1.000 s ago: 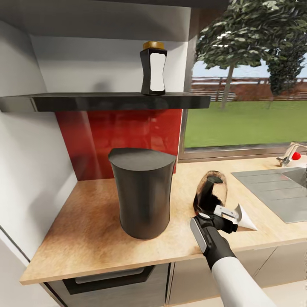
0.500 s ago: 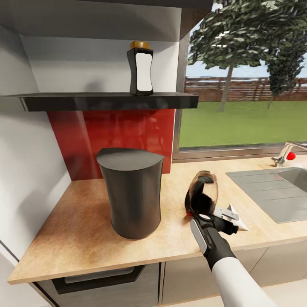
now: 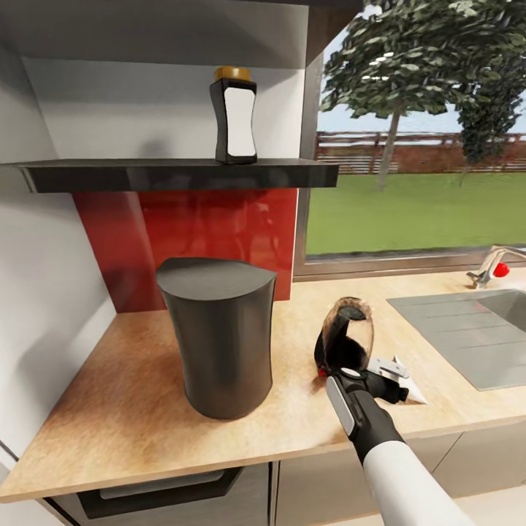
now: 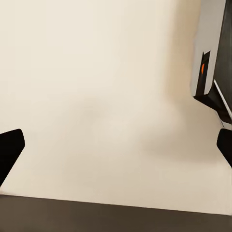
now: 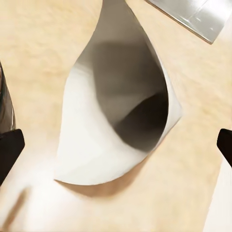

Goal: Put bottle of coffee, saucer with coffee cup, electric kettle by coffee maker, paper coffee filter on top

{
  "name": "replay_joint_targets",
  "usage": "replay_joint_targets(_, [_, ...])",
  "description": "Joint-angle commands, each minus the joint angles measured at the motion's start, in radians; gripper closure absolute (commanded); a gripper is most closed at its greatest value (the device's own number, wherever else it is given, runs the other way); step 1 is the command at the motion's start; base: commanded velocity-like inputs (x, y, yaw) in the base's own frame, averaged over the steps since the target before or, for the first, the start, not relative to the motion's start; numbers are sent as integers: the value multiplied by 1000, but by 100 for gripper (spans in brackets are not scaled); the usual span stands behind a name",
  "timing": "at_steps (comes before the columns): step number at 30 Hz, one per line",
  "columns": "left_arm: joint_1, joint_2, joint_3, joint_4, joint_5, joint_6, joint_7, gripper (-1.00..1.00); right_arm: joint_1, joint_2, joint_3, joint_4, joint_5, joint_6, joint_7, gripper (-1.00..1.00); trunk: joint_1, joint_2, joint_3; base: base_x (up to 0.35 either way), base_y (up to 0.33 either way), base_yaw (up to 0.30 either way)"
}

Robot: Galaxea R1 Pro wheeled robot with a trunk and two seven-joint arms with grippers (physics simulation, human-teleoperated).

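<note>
The right claw (image 3: 391,372) hangs low over the front part of the wooden tabletop (image 3: 139,394), its two dark fingertips (image 5: 9,152) spread wide at either edge of the right wrist view and closed on nothing. Between them, lying on its side on the wood, is the white paper coffee filter (image 5: 118,104), a cone whose open mouth shows a shadowed, empty inside; no fingertip touches it. In the head view the filter (image 3: 410,389) peeks out just beyond the claw, on the side toward the sink (image 3: 467,332). Just beside the claw on its other side lies the electric kettle (image 3: 343,340), a dark, glassy body tipped over on the tabletop, with a small red spot at its base; it crowds that side of the claw. Farther left stands the coffee maker (image 3: 217,336), a tall dark cylinder with a flat, bare top, upright and well apart from the filter. Above it, on the black kitchen shelf (image 3: 175,174), the bottle of coffee (image 3: 234,115) stands upright with its gold cap, in front of the white wall and over the red backsplash (image 3: 212,226). The left claw (image 4: 116,145) shows only two dark fingertips, set wide apart with nothing between them, over a pale plain surface beside a grey and black edge.
</note>
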Motion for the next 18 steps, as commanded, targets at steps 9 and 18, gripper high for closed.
replay_joint_targets(9, [-1,0,0,2,0,-5,1,-100,-1,0,-2,38,-1,-36,-3,-100,1,-2,-2,6,-48,0])
replay_joint_targets(18, [-1,-1,0,2,1,-5,1,-100,-1,-2,-2,45,-1,-40,-3,-100,1,-2,-2,0,-94,0])
